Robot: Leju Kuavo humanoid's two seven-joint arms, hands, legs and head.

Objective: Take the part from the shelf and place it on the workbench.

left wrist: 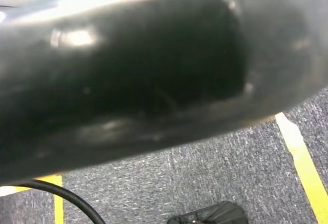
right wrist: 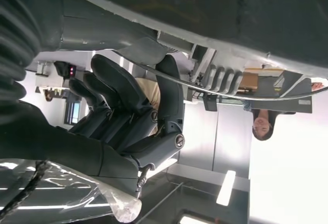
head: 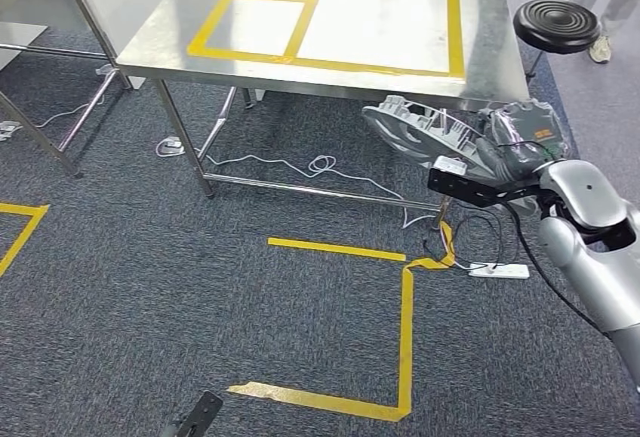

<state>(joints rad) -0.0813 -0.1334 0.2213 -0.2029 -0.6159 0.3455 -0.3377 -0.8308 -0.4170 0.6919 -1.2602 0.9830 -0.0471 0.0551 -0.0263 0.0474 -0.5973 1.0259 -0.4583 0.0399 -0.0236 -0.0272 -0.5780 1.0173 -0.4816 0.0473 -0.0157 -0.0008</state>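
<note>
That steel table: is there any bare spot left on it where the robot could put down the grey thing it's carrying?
Plenty, it seems. The workbench top looks mostly bare: both yellow-taped rectangles, small and large, hold nothing, with a steel margin around them, bare but for a brown box at the far edge. The crowded side is the near right corner, where the right hand holds the part, beside a black stool.

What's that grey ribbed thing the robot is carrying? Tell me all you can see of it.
The part is a light grey, flattish, elongated piece that looks like moulded plastic, with raised ribs and small openings along its top. The right hand holds it at one end, so it juts out roughly level, below the near edge of the steel workbench and above the carpet. In the right wrist view its underside is dark, fingers curled beneath.
</note>
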